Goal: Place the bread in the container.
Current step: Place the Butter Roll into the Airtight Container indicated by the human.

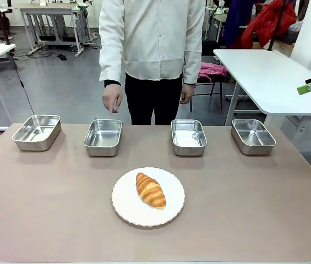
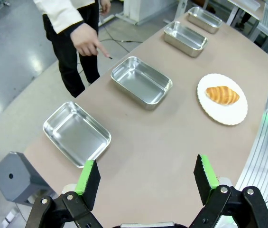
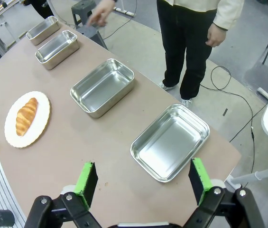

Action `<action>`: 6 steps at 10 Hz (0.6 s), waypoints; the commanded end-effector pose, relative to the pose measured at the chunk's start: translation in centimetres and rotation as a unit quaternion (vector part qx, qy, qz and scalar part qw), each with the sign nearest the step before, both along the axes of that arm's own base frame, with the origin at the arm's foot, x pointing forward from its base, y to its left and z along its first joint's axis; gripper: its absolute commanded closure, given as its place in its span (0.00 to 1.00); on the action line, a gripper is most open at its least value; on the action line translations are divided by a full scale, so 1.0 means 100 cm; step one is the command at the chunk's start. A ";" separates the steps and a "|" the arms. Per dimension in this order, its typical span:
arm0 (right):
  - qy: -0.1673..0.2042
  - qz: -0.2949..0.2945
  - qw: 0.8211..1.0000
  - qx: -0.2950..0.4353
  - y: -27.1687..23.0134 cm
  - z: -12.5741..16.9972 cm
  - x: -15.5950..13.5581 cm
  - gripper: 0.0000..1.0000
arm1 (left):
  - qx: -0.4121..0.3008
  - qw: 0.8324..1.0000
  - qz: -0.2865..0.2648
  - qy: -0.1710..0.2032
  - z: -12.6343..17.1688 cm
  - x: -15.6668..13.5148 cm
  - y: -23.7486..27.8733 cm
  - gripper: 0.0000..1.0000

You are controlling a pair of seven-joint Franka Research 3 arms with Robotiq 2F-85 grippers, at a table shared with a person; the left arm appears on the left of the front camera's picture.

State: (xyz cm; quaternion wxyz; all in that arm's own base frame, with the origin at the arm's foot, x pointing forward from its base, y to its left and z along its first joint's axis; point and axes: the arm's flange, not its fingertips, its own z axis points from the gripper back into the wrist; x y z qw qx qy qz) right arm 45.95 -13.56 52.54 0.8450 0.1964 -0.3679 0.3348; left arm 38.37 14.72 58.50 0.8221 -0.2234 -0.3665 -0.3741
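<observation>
Item: croissant (image 1: 150, 190), golden-brown, ridged crust, tapered ends. We log it lying on a round white scalloped plate (image 1: 126, 212), front middle of the matte tan table (image 1: 243, 220).

Item: four shallow rectangular stainless-steel pans, shiny, with rounded corners and rolled rims, in a row beyond the plate. We take the second from the left as the container (image 1: 104, 138); a person's hand (image 1: 112, 99) points a finger down just behind it. Alongside are the far-left pan (image 1: 36, 132), third pan (image 1: 188, 136) and far-right pan (image 1: 252, 136).

Item: left gripper (image 2: 146, 183) and right gripper (image 3: 143, 183), black with green pads. We note both spread wide above the table, gripping nothing.
</observation>
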 end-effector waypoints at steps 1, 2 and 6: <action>-0.006 0.002 1.000 0.007 0.001 0.001 0.001 0.00 | -0.002 1.000 -0.005 -0.006 0.002 -0.002 0.000 0.00; -0.006 0.002 1.000 0.007 0.001 0.001 0.001 0.00 | -0.002 1.000 -0.005 -0.006 0.002 -0.002 0.000 0.00; -0.006 0.002 1.000 0.007 0.001 0.001 0.001 0.00 | -0.002 1.000 -0.005 -0.006 0.002 -0.002 0.000 0.00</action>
